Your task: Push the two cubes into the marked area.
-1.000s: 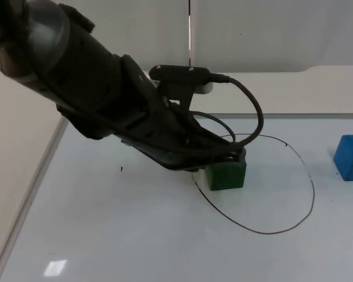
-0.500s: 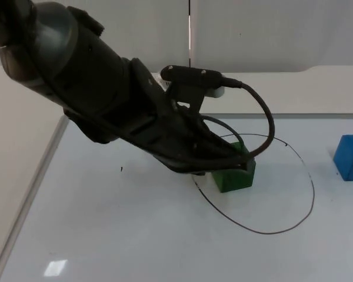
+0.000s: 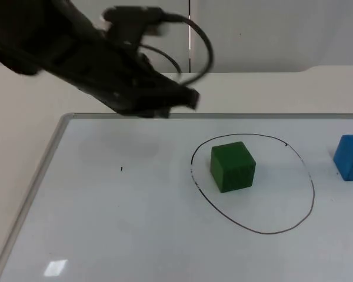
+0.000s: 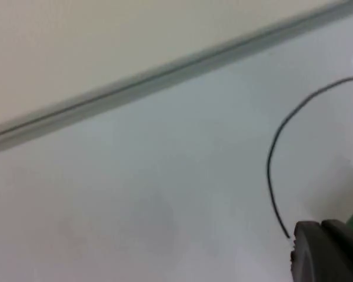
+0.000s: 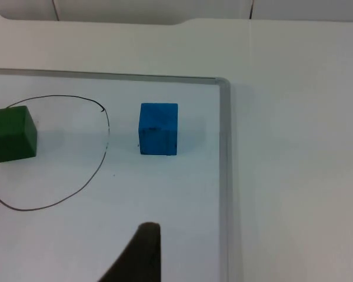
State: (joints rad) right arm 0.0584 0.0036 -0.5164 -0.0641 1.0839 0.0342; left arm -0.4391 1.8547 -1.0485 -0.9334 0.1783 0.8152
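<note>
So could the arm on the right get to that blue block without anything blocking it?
Probably yes. In the right wrist view the blue cube sits alone on the whiteboard, just outside the drawn circle, with bare board between it and the right gripper.

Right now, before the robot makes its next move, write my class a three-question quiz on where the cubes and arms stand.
1. True or false: the green cube lies inside the drawn circle.
2. Which cube is outside the circle? A) green B) blue cube C) both
3. Fill in: the left gripper hangs above the whiteboard's ___ edge, apart from both cubes.

Key: 1 true. 2 B: the right wrist view shows it between the circle's line and the whiteboard frame. 3 far.
</note>
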